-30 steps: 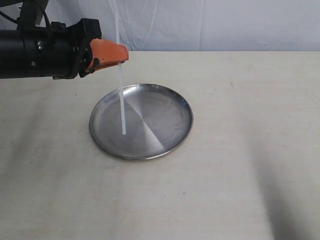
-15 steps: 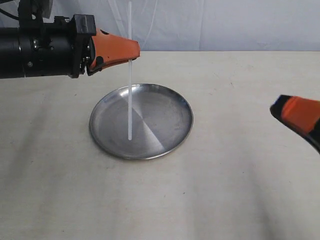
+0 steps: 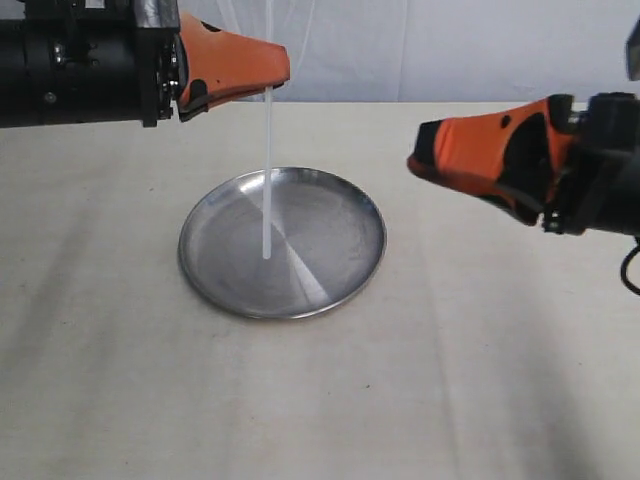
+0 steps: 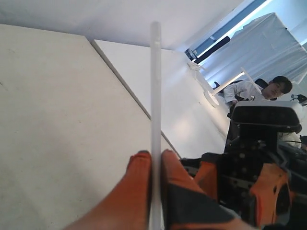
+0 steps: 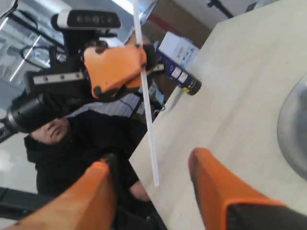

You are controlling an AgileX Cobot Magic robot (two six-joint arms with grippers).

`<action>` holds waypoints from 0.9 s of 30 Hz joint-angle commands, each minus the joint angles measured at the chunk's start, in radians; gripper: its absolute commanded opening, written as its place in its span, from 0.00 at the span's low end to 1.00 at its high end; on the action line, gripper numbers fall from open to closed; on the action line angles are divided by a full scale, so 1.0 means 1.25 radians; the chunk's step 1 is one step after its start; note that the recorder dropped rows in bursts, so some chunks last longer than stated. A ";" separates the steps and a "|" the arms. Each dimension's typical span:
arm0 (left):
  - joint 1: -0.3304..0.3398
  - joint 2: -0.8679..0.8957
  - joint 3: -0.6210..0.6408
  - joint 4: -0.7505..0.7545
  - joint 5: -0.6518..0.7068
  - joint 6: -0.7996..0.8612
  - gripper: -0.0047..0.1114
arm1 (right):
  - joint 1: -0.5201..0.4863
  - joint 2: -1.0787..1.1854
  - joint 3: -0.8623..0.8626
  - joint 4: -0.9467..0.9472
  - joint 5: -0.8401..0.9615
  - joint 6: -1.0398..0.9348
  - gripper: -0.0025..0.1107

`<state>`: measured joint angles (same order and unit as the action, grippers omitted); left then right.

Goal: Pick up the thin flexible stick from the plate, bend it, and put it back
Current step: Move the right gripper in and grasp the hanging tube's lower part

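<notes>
My left gripper (image 3: 275, 72) is shut on the thin flexible stick (image 3: 267, 170), which hangs upright and straight above the plate (image 3: 340, 215), its lower end over the plate's left half. In the left wrist view the stick (image 4: 155, 86) runs between the orange fingers (image 4: 139, 184) of the left gripper (image 4: 154, 155). My right gripper (image 3: 420, 155) hovers to the right of the plate, level with the stick's middle, apart from it. In the right wrist view the right gripper (image 5: 153, 165) is open, with the stick (image 5: 147, 110) seen beyond the gap and the left gripper (image 5: 144, 55) holding it.
The plate's rim (image 5: 288, 120) shows at the edge of the right wrist view. The pale table (image 3: 450, 380) spreads around the plate. A dark can (image 5: 189, 85) stands on the table at its edge, a box beyond it. People sit nearby off the table.
The left gripper has lifted the stick a little higher and rightward. The right gripper has come in from the right edge to hover beside the plate.
</notes>
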<state>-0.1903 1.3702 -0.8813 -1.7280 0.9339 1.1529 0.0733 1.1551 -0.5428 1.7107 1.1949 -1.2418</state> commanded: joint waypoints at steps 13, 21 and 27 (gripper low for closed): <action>-0.001 -0.006 -0.010 -0.013 0.040 0.004 0.04 | 0.309 0.168 -0.171 0.027 -0.256 -0.074 0.52; -0.001 -0.006 -0.014 -0.013 0.040 0.007 0.04 | 0.367 0.240 -0.208 0.027 -0.255 -0.074 0.52; -0.001 -0.006 -0.014 -0.013 0.024 0.009 0.04 | 0.381 0.255 -0.210 0.027 -0.276 -0.074 0.32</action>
<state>-0.1903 1.3702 -0.8938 -1.7280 0.9747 1.1552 0.5455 1.4718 -0.7992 1.7351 0.8617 -1.3251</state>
